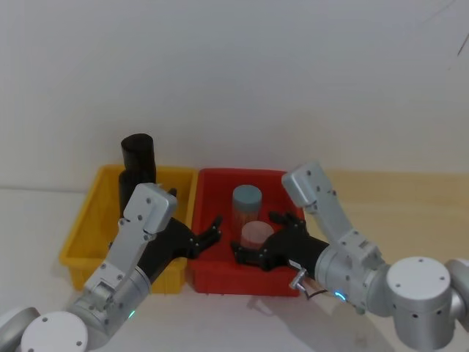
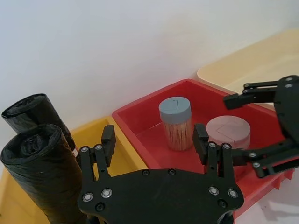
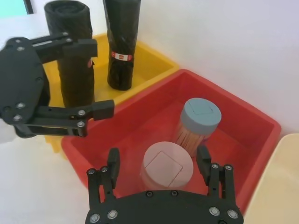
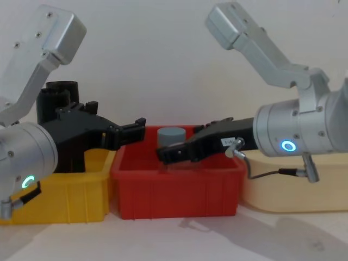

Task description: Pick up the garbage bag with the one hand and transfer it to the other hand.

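Though splayed, left end effector [image 3: 102, 77], right end effector [image 3: 158, 154] above bin rims [image 3: 224, 95].

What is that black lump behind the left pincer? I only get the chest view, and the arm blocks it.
Observer: Two black rolls standing upright in the yellow bin: the garbage bag and a labelled roll.
Operator: Is the left pincer gripping one?
Observer: No. The left pincer is open and empty, apart from both rolls, above the border between the yellow bin and the red bin.
Operator: And the right one?
Observer: The right pincer hangs open above a pink-lidded jar in the red bin.
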Available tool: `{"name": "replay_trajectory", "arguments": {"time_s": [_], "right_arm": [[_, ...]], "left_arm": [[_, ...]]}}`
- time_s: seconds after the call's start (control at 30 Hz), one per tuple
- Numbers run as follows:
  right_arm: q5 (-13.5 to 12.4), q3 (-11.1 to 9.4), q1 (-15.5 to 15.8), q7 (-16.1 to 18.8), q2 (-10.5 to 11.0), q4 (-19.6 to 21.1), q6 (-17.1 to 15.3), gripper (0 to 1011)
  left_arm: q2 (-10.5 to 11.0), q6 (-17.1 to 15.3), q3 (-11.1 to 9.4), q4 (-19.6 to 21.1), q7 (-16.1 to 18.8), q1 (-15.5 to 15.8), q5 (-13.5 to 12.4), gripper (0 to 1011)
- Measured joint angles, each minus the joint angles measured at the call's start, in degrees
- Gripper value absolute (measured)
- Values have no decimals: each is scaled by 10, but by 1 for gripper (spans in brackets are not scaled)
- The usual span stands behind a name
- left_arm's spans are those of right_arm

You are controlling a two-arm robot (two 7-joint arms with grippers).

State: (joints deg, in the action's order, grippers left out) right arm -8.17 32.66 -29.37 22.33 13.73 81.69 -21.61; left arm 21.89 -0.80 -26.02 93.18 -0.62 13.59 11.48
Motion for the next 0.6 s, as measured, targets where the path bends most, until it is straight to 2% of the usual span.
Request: {"name": "replay_trajectory", "arguments": {"time_s": [0.5,0.6], "right_arm": [[16,6,-27,2,-21,-51,-1,1004],[18,7,-29,1,-23,-57,-1,956]], "left_arm": [[0,0,0,0,0,0,0,1000],[0,0,0,0,0,0,0,1000]]}}
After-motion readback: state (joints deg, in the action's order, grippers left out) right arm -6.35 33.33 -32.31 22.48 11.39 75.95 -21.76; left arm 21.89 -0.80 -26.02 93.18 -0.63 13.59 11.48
